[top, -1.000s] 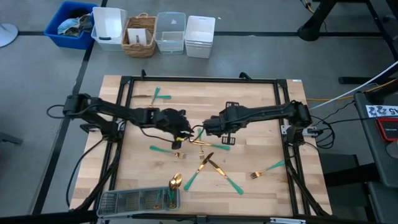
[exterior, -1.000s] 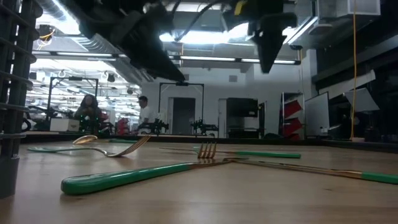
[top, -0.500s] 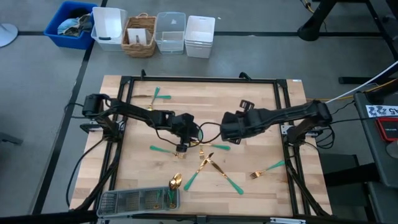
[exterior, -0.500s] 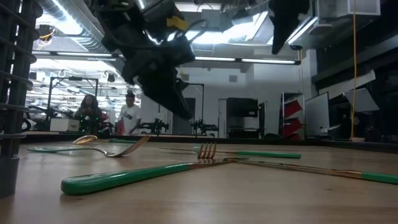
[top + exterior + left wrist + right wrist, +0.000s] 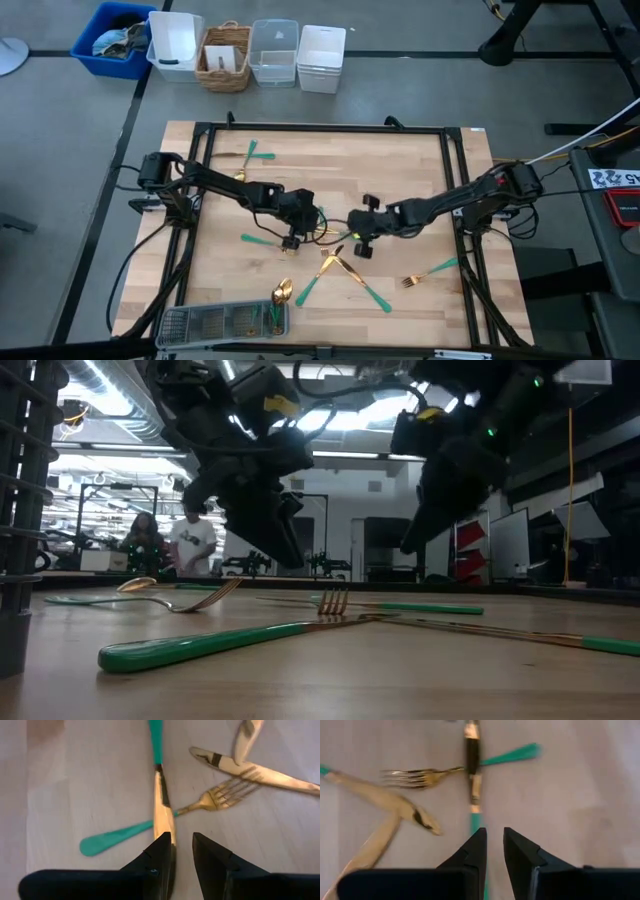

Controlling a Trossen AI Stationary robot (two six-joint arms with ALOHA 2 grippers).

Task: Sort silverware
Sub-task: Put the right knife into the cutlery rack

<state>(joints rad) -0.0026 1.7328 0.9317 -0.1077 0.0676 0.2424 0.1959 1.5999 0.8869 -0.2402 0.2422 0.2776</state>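
Note:
The silverware is gold pieces with teal handles, scattered on the wooden table. One knife (image 5: 161, 795) lies in the middle on top of a fork (image 5: 215, 800), resting across it. My left gripper (image 5: 182, 850) hovers open by a narrow gap over the knife's blade end. My right gripper (image 5: 495, 845) hovers open the same way over the knife's teal handle (image 5: 476, 822). In the low view both grippers (image 5: 292, 560) (image 5: 408, 545) hang clear above the table with nothing in them. A crossed pair (image 5: 335, 265) lies nearer the front edge.
The grey mesh tray (image 5: 220, 320) stands at the front left edge, with spoons standing in its right end. Single forks lie at the right (image 5: 430, 272) and far left (image 5: 250, 153). Bins and a basket (image 5: 225, 55) stand beyond the table.
My right gripper has dropped from high above the middle, tipping downward as its arm stretched out, and has come toward the near edge. My left gripper has sunk lower and moved a little toward the near edge. The two grippers have drawn slightly closer together. The silverware has kept still.

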